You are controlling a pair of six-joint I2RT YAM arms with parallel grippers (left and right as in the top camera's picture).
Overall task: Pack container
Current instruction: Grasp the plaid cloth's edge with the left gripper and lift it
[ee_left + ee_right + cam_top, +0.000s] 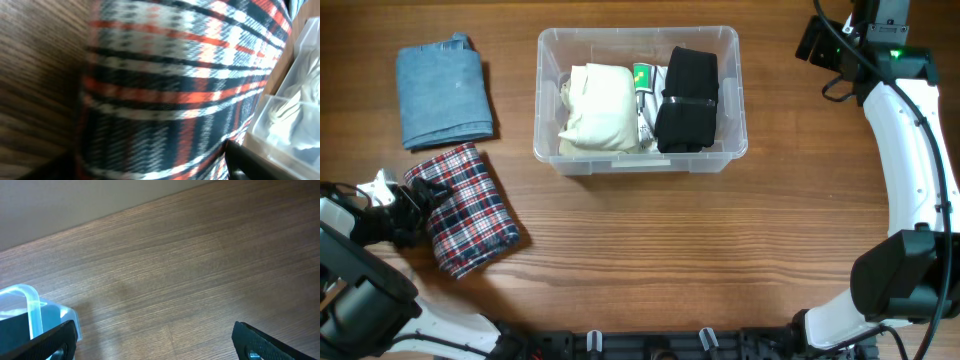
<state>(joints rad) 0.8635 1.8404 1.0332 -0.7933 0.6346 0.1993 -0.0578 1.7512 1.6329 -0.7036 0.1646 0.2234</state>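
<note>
Plaid flannel, folded, fills about half of the left wrist view, red and white bars on dark. My left pincer sits at its left edge, low on the left of the overhead frame. One dark finger shows at the lower right of the wrist view with the cloth beside it, but I cannot tell whether the jaws have bitten yet. My right pincer hangs with its fingers wide apart and nothing between them, over bare desk at the upper right.

The worry, as I judge it, is a shallow bite on one edge of the fold. Lifted that way, the flannel could fall open and trail, then drape over the rim instead of dropping inside. A dragging corner might also shove the light bin.

The container stands at the upper centre of the overhead frame, well apart from the flannel. It is clear plastic with rounded corners and is already crowded. It holds a cream folded garment on the left and a black one on the right, with a green-tagged item between them. A folded denim piece waits at the upper left.
</note>
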